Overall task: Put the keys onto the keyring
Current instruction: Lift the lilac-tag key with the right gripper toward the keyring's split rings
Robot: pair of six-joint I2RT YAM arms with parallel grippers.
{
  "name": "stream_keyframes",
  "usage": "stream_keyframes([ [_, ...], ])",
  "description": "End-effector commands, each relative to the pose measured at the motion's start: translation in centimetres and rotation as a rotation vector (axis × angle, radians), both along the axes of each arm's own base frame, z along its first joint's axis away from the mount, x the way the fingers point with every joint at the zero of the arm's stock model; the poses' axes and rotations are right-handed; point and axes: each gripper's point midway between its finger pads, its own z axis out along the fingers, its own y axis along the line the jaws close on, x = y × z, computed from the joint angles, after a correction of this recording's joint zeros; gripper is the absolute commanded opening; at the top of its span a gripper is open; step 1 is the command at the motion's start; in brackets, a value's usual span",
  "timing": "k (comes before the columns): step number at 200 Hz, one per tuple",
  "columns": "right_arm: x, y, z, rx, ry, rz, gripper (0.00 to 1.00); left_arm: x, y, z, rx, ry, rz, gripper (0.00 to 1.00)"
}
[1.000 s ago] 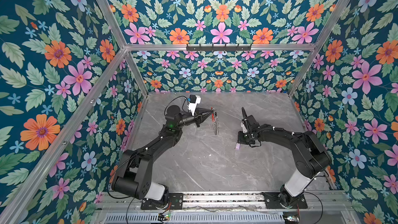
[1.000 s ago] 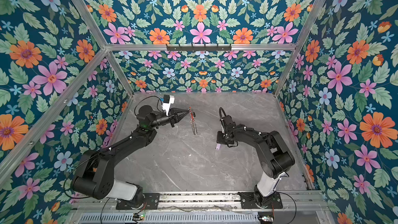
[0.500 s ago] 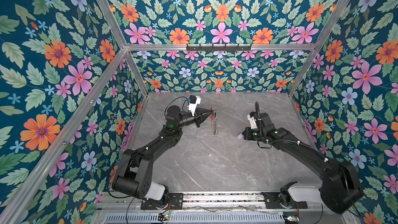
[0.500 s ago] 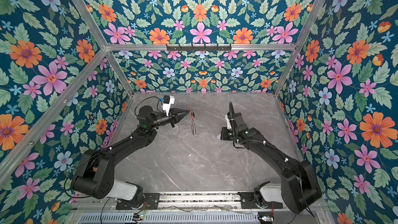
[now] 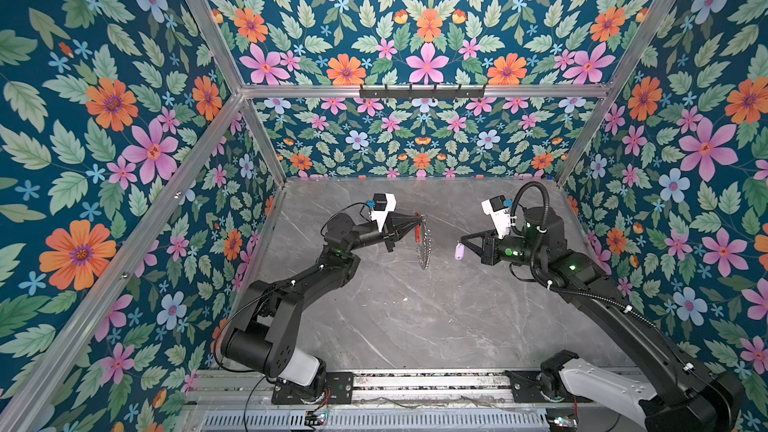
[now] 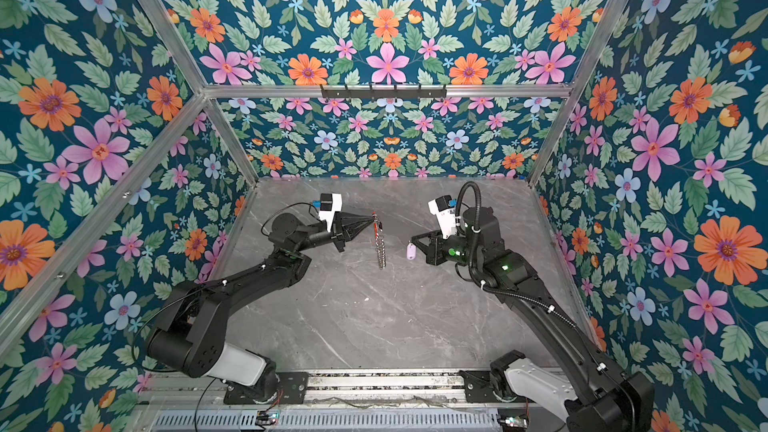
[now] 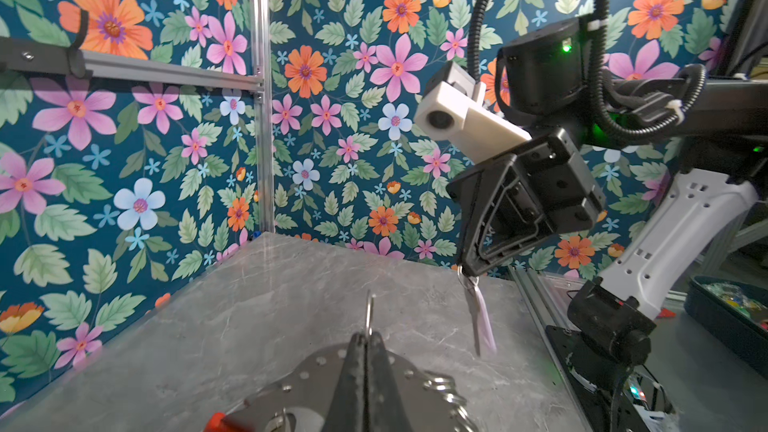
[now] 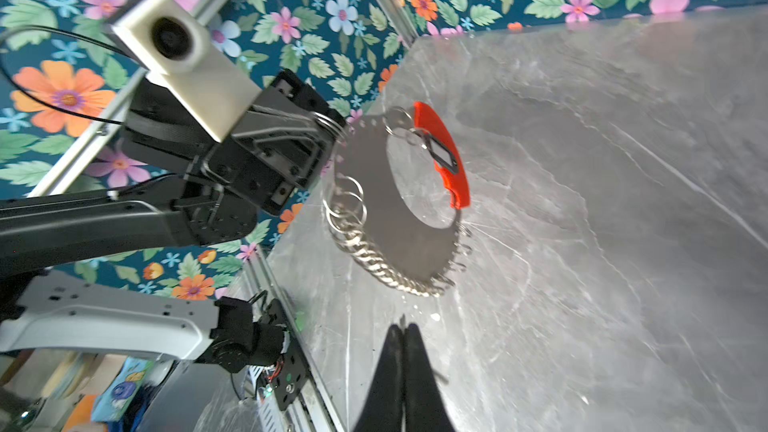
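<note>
The keyring hangs edge-on above the table in both top views. My left gripper is shut on one small split ring at the keyring's top. The right wrist view shows the keyring's metal loop, its red section and its row of silver rings. A black-framed tag hangs on it from a ring. My right gripper is shut on the key with the lilac tag. That key dangles from its tips, a short gap right of the keyring.
Floral walls with aluminium posts close in the grey marble table on three sides. A black hook rail runs along the back wall. A metal rail carries both arm bases at the front edge. A dark bin sits outside.
My right arm has risen off the table with the lilac-tag key and turned its gripper toward the keyring. The left arm and the keyring have shifted slightly to the right.
</note>
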Motion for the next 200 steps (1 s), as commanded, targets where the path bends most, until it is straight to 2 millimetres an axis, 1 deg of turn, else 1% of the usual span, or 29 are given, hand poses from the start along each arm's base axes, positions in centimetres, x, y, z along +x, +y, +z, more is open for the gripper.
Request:
stream_keyframes([
  [1,-0.9,1.4,2.3,0.062,-0.037,0.098,0.00,-1.1,-0.2,1.7,-0.028,-0.115,-0.020,0.00],
  [22,-0.7,2.0,3.1,0.057,-0.057,0.119,0.00,-1.1,-0.7,1.4,0.004,-0.121,-0.015,0.00],
  [36,-0.5,2.5,3.7,0.053,-0.074,0.129,0.00,-0.7,-1.0,1.1,0.035,-0.097,0.001,0.00],
  [61,0.1,3.2,4.1,0.027,-0.113,0.129,0.00,-0.3,-1.6,1.0,0.072,-0.057,0.010,0.00],
  [102,0.9,4.4,4.6,0.015,-0.144,0.140,0.00,-0.6,-1.7,1.0,0.079,-0.047,0.015,0.00],
  [159,2.0,4.7,4.9,0.014,-0.157,0.121,0.00,-1.2,-1.7,1.3,0.074,-0.048,-0.001,0.00],
  [200,2.7,5.0,5.2,-0.002,-0.180,0.083,0.00,-1.2,-1.9,1.1,0.073,-0.031,-0.008,0.00],
])
